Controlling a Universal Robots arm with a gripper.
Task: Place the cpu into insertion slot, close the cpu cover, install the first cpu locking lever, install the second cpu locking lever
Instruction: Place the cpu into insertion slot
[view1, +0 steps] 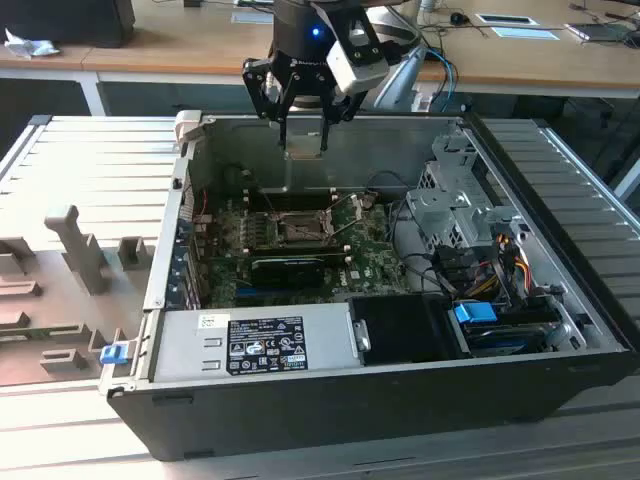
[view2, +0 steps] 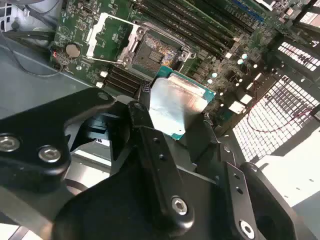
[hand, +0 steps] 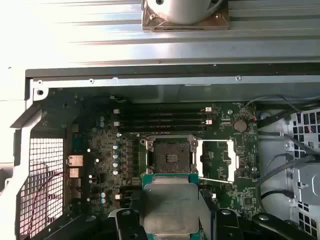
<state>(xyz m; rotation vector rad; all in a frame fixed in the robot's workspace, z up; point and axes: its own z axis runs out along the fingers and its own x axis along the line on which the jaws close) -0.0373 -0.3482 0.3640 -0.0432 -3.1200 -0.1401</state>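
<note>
My gripper (view1: 303, 128) hangs over the back of the open computer case, shut on the cpu (view1: 304, 142), a flat square chip with a silvery-grey top. In both wrist views the cpu (hand: 169, 205) (view2: 175, 102) sits between the black fingers (view2: 142, 117), well above the motherboard. The insertion slot (hand: 169, 155) (view2: 157, 50) (view1: 300, 228) lies bare below it. The cpu cover (hand: 216, 159) (view2: 107, 34) is flipped open beside the slot. A thin locking lever (hand: 216, 180) (view2: 102, 61) stands released next to the cover.
The green motherboard (view1: 225, 265) lies on the case floor, with memory slots (hand: 165, 117) beside the socket. A long black card (view1: 288, 265) and a grey power supply (view1: 255, 345) sit toward the front. Drive bays and cables (view1: 480, 270) crowd the exterior view's right.
</note>
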